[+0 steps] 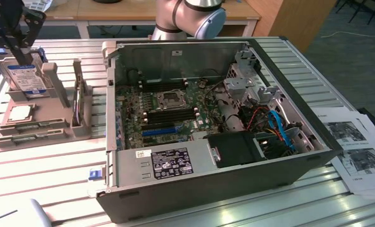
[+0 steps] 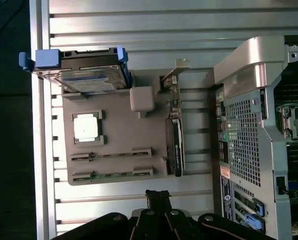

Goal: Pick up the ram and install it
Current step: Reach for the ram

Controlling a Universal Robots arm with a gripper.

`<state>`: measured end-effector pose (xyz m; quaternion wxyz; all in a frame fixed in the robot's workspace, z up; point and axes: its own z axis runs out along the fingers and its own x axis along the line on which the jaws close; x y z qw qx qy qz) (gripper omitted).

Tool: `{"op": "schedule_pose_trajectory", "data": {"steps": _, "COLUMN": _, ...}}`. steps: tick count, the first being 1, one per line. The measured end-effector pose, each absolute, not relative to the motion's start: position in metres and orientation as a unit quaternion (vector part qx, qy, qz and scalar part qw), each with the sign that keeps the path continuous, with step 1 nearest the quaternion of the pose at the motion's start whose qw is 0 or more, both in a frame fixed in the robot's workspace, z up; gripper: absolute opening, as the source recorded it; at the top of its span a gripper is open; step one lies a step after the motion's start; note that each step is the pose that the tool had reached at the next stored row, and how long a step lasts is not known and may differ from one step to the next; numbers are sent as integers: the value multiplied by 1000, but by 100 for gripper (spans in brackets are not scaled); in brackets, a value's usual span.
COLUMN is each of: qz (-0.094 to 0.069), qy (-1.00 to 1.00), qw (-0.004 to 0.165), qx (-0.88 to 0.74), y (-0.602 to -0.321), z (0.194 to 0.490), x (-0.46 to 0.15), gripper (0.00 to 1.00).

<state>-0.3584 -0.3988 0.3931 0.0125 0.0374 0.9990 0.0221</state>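
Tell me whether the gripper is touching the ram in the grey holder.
Apart. The wrist view shows the shut gripper short of the holder, with bare table slats between it and the nearest ram.

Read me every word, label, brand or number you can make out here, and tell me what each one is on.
"OTIQ": cut-off lettering on the body of the hand, at the exterior view's top left corner.
power supply label: print too small to read.
hard drive label: blurred, unreadable.
printed sheets: pictures show, text too small.
case stickers: unreadable.
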Motion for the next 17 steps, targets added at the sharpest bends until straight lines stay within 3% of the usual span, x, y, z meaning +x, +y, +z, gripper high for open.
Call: {"op": "schedule_pose_trajectory", "data": {"steps": 17, "qz": 22, "qy": 999, "qw": 12, "qx": 37, "y": -399, "z": 393, "x": -412, "gripper": 10}}
